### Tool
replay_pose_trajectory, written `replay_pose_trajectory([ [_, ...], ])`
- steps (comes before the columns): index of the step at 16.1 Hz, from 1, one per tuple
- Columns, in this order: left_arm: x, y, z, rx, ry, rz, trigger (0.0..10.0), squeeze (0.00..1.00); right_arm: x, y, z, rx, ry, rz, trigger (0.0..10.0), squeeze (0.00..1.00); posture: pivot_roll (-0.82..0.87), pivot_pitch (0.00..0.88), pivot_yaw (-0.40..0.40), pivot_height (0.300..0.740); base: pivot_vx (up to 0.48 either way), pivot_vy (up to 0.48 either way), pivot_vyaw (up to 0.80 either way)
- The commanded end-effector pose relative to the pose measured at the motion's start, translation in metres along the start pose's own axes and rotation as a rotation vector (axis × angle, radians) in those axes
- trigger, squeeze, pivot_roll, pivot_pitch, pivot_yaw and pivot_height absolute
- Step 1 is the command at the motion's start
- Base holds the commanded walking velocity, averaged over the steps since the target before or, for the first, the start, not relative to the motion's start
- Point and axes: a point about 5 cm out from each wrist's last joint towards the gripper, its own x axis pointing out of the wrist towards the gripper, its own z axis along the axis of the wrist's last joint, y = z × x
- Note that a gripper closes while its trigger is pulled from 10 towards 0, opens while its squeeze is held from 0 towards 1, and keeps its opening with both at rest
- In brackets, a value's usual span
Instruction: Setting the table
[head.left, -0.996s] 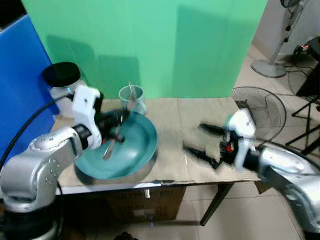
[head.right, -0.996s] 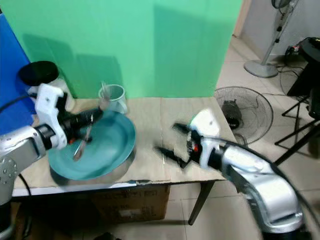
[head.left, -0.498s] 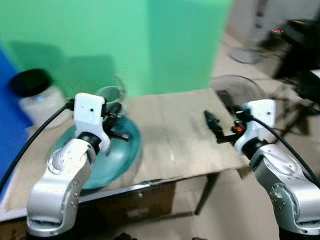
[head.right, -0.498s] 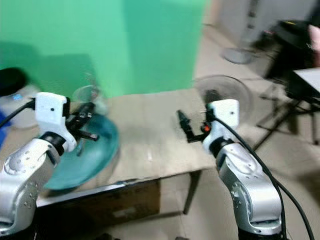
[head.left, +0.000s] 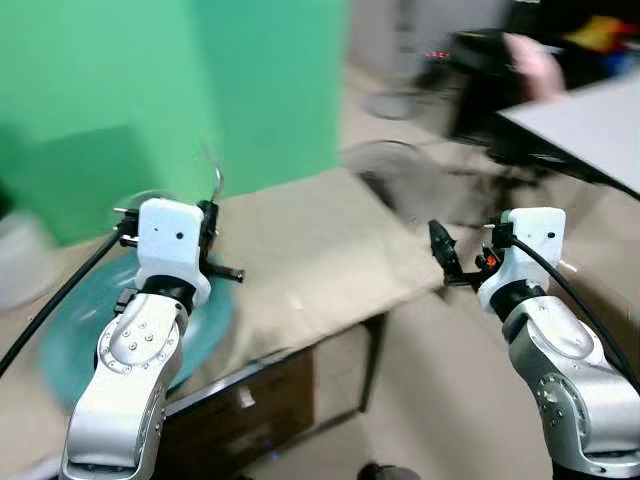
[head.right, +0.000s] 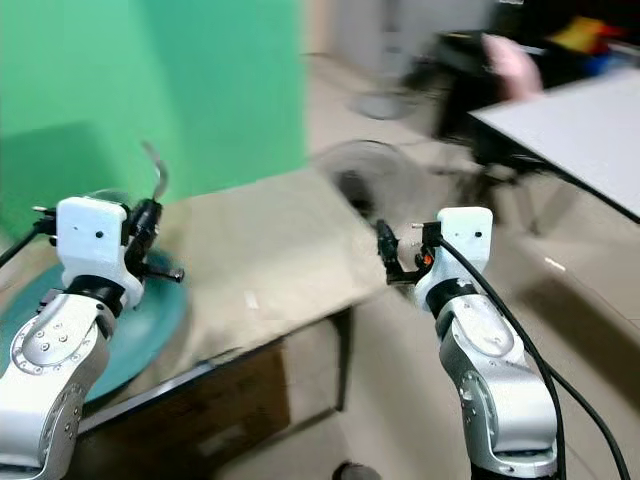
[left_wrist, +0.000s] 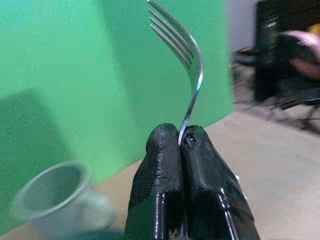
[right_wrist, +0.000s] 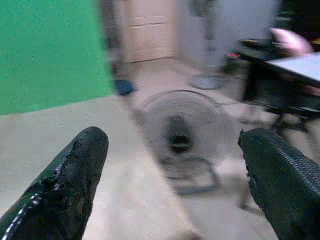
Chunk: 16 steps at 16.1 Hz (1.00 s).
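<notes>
Left gripper (left_wrist: 179, 145) clenched on fork (left_wrist: 186, 70), handle pinched between fingers, tines up and curving above the tips. Cup (left_wrist: 55, 200) and teal bowl (head.left: 70, 320) on the cardboard-covered table (head.left: 300, 250), below and behind the grip. Right gripper (right_wrist: 172, 165) spread wide, holding nothing, past the table edge near a floor fan (right_wrist: 175, 130). Likely carrying the fork to a place setting: keep pinch firm, wrist level, lower handle-first, release only once flat.

Place: an indoor room set up like a makeshift recording studio.
Backdrop: a green screen (head.left: 150, 90) stands at 11 o'clock behind a table covered in cardboard (head.left: 310, 240).
Floor: pale tiles (head.right: 400, 400).
Furnishings: a floor fan (right_wrist: 180, 135) at 1 o'clock; a white table (head.right: 570, 120) and dark equipment at 2 o'clock.
</notes>
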Motion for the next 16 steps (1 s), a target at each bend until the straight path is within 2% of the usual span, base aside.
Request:
replay_pose_trajectory([
  [1,0.000,0.001,-0.002,-0.014,-0.001,0.019,10.0,0.00,0.003,-0.002,0.001,-0.006,-0.016,-0.046,10.0,0.00,-0.09,0.000,0.063,0.740,0.000,0.000,-0.77],
  [2,-0.001,0.002,-0.002,-0.026,-0.007,0.023,10.0,0.00,0.003,-0.004,0.002,-0.012,-0.036,-0.076,10.0,0.00,-0.09,0.000,0.063,0.740,0.000,0.000,-0.78],
  [3,-0.003,0.003,-0.003,-0.054,-0.010,0.043,10.0,0.00,0.004,-0.004,0.000,-0.004,-0.021,-0.067,10.0,0.00,-0.08,0.000,0.055,0.740,0.304,0.000,-0.79],
  [8,-0.011,0.003,-0.010,-0.082,0.006,0.064,10.0,0.00,0.006,0.004,0.000,-0.017,-0.008,-0.012,10.0,0.00,-0.08,0.000,0.045,0.740,0.349,0.000,-0.80],
  [16,-0.018,0.015,-0.014,-0.063,0.020,0.098,10.0,0.00,0.008,0.002,0.000,-0.024,0.007,-0.029,10.0,0.00,-0.08,0.000,0.033,0.740,0.391,0.000,-0.80],
])
